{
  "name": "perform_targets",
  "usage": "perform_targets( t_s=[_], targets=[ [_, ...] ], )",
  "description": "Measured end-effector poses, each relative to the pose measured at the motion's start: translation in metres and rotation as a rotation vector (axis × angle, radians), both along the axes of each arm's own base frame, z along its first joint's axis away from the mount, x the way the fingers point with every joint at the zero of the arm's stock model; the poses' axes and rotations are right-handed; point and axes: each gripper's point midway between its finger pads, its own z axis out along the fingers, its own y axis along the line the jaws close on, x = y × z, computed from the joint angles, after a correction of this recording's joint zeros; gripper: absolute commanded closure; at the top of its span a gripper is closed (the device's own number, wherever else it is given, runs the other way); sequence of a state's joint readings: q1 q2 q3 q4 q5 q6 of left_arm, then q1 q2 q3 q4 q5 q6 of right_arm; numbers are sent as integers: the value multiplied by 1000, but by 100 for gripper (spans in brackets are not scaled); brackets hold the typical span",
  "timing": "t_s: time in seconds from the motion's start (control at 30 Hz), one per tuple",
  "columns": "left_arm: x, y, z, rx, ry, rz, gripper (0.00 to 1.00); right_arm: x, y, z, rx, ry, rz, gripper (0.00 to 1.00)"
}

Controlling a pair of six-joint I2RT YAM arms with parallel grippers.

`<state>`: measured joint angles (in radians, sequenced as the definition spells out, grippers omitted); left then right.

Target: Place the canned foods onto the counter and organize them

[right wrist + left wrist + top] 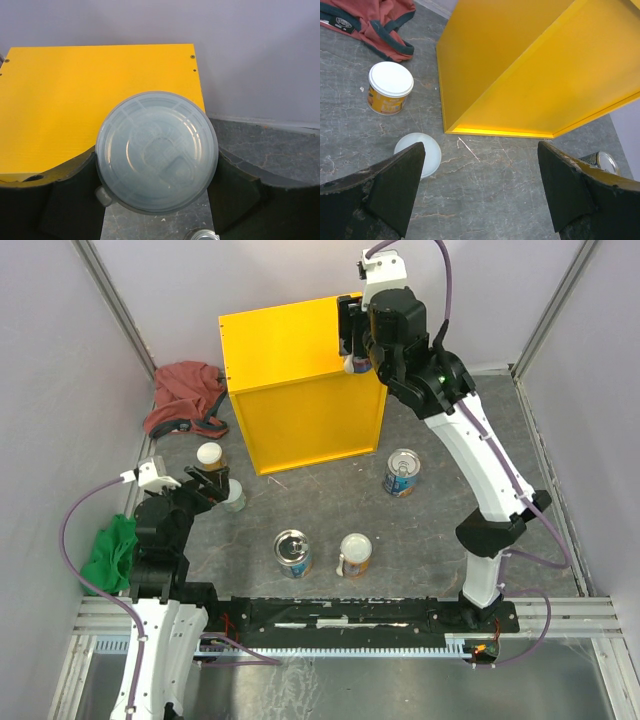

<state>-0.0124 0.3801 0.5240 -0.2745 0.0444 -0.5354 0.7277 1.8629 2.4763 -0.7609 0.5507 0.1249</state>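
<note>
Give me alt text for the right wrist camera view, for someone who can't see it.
A can with a cloudy white lid fills the centre, gripped between the dark fingers of the right gripper. Behind it lie the flat top of the yellow counter, grey table and a pale wall.

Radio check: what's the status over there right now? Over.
Right jaws gripping a white-lidded can at the right edge of the yellow counter. Left jaws open, empty. Five containers on the table. Nothing in the way.
</note>
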Motion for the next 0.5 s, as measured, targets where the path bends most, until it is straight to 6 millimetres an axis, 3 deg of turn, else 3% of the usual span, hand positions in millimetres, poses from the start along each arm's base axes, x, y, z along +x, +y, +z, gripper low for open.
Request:
perform_targets(
  t_s=[0.5],
  targets=[
    [2, 1, 2, 26, 2, -5, 1, 33, -6, -11, 6, 15, -13, 98]
  ],
)
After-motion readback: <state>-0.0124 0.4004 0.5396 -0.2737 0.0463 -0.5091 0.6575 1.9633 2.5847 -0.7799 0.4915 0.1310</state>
